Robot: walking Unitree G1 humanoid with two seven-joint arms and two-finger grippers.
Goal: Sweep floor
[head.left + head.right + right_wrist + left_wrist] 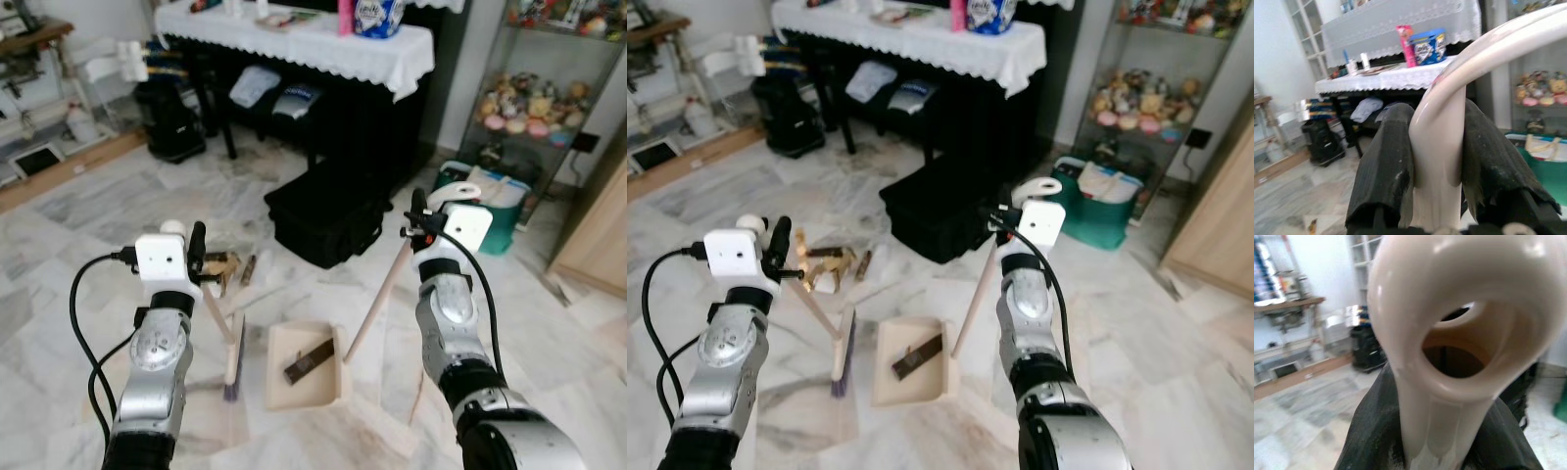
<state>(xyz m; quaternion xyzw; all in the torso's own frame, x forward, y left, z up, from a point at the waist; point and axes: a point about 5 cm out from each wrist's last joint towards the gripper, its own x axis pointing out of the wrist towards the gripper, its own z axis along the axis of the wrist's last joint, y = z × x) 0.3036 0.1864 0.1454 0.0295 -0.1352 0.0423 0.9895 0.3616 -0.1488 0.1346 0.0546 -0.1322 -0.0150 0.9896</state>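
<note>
Now, from the left: my left gripper (199,257) is clamped on the broom handle (217,311), its bristle head (233,364) resting on the marble floor (118,206) just beside the dustpan (306,366). A brown scrap (309,360) already lies inside the pan, and more debris (223,264) sits beyond the broom. My right gripper (419,227) grips the dustpan handle (377,299). I'd keep the pan lip flat and draw short strokes toward it.

Bright, even daylight; soft shadows on marble floor (147,196); wrist views blurred up close, glare on handles.
</note>
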